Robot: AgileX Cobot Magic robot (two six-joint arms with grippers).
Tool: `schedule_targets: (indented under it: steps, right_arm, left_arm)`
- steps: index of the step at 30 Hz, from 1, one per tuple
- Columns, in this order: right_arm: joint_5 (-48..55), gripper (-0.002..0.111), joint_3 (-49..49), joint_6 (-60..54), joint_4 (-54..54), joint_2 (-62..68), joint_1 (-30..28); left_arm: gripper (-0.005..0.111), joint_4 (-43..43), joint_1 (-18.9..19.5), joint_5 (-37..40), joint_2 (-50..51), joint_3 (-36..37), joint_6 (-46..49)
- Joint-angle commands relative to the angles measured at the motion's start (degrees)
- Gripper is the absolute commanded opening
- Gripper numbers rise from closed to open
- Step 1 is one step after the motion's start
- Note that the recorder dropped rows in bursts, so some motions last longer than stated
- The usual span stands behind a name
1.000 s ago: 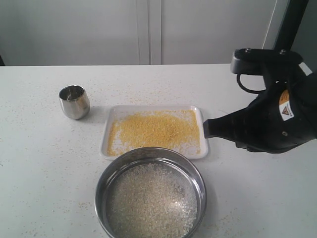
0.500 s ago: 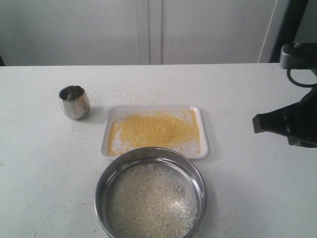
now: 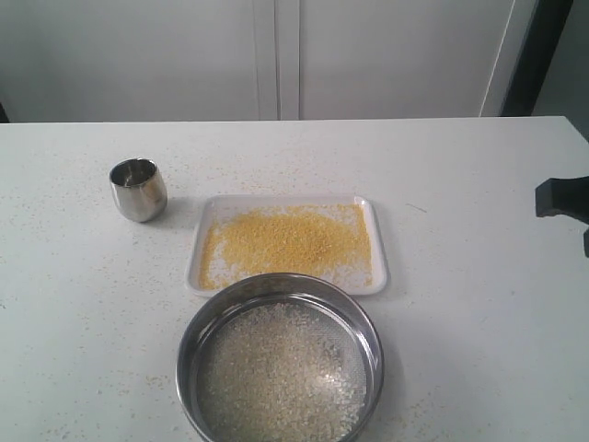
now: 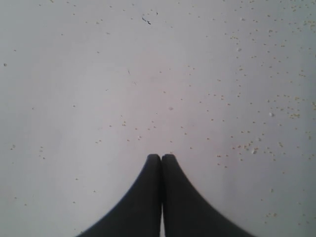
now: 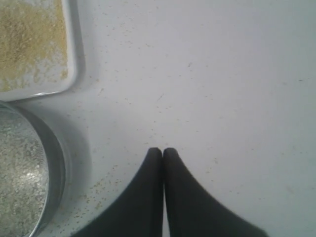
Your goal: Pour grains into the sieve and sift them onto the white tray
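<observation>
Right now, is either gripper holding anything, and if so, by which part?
Nothing is held. The left gripper and the right gripper are both shut with nothing between their fingers. The sieve sits untouched on the table.

A shallow white rectangular tray (image 3: 378, 262) with rounded corners lies flat, and tiny golden-yellow granules (image 3: 285, 241) are spread over most of its floor. Just beside its long edge nearer the camera sits a wide round shiny steel sieve (image 3: 278, 282), upright, its mesh bottom covered by pale whitish rice-like grains (image 3: 276, 368).
</observation>
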Motion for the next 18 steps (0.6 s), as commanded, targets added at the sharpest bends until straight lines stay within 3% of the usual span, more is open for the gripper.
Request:
schedule_targets:
  steps: [1, 9, 18]
  right_arm:
    - [-0.3, 0.0, -0.5, -5.6, 5.4, -0.4, -3.8]
    - [-0.2, 0.0, -0.5, -10.7, 11.4, -1.3, -9.1]
    - [-0.3, 0.0, -0.5, -11.9, 3.7, -7.5, -9.9]
  left_arm:
    - [0.0, -0.3, 0.2, 0.4, -0.4, 0.5, 0.0]
    - [0.0, -0.3, 0.2, 0.4, -0.4, 0.5, 0.0]
    - [0.0, -0.3, 0.2, 0.4, -0.4, 0.5, 0.0]
